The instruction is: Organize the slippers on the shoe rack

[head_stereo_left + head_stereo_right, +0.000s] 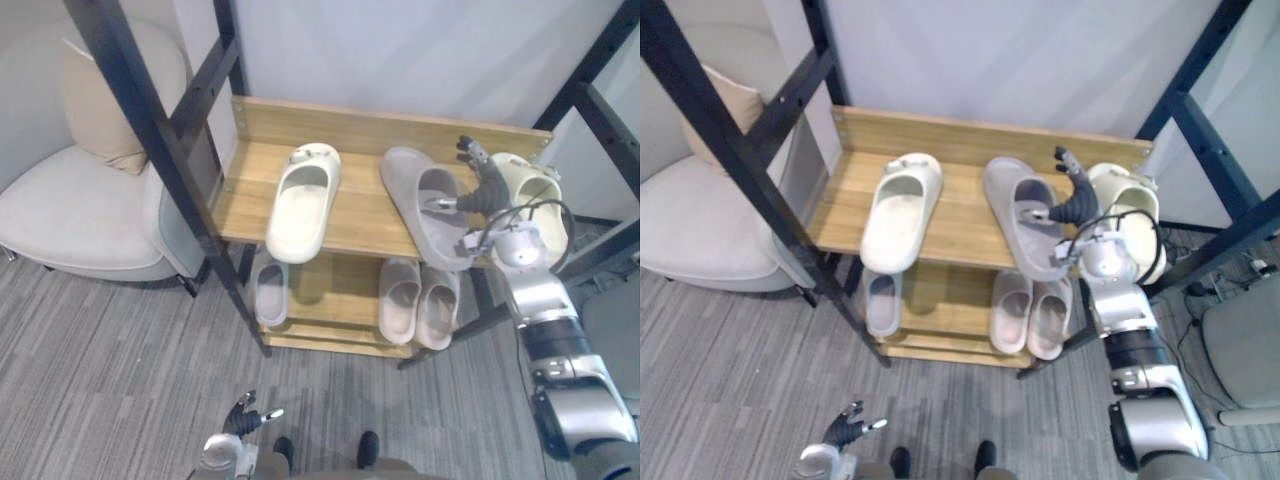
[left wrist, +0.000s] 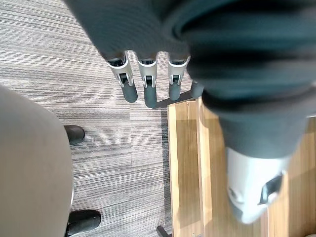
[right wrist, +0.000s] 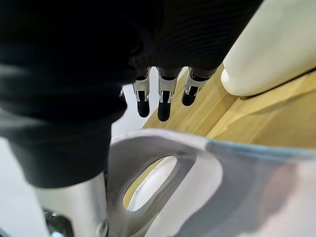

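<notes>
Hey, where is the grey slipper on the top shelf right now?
The grey slipper lies on the shoe rack's top shelf, right of centre, between a cream slipper on its left and the right hand at its right edge.

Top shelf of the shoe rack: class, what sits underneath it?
On the lower shelf, one grey slipper on the left and a pale pair on the right. The top shelf covers their far ends.

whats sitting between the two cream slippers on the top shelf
A grey slipper lies between the left cream slipper and the right cream slipper, with the right hand at its right edge; both eye views show it.
</notes>
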Controlling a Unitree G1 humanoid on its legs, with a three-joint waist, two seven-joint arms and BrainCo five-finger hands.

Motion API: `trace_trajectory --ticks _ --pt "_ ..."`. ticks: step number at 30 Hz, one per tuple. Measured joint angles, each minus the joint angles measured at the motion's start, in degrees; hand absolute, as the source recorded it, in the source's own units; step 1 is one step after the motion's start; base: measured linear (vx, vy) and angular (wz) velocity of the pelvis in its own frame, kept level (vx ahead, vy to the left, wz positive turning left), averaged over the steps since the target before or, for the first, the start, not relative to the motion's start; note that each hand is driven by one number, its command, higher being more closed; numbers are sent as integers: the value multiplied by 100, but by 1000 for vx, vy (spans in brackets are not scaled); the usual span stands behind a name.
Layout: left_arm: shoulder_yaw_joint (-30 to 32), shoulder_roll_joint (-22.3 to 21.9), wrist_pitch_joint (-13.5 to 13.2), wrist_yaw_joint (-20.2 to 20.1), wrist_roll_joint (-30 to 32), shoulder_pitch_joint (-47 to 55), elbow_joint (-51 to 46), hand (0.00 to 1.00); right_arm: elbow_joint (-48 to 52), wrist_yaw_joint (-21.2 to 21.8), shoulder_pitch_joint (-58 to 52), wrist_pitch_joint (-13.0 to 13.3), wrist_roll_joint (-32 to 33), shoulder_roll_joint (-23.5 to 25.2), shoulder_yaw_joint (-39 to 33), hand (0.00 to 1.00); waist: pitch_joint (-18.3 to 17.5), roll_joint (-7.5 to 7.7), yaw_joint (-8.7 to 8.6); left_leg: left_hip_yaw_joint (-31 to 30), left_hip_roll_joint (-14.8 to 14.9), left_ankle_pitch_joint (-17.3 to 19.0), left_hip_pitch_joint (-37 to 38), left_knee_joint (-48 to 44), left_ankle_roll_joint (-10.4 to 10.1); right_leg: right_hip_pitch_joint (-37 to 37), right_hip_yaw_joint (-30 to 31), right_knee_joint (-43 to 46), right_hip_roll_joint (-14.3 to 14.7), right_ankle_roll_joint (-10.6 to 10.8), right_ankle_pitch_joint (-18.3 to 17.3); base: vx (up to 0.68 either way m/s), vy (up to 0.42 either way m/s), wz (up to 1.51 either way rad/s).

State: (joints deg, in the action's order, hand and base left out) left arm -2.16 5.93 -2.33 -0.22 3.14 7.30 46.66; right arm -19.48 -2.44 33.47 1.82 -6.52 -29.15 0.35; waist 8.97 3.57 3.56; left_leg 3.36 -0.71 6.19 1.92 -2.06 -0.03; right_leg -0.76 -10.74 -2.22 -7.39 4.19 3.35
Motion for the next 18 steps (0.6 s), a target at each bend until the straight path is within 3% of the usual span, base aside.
trace_trajectory --ticks 18 --pt "-3 13 -11 0 -118 -2 -180 0 -743 -64 787 -140 -31 214 121 0 200 4 109 -52 -3 -359 -4 400 -45 161 -12 3 4 -20 69 -41 -18 1"
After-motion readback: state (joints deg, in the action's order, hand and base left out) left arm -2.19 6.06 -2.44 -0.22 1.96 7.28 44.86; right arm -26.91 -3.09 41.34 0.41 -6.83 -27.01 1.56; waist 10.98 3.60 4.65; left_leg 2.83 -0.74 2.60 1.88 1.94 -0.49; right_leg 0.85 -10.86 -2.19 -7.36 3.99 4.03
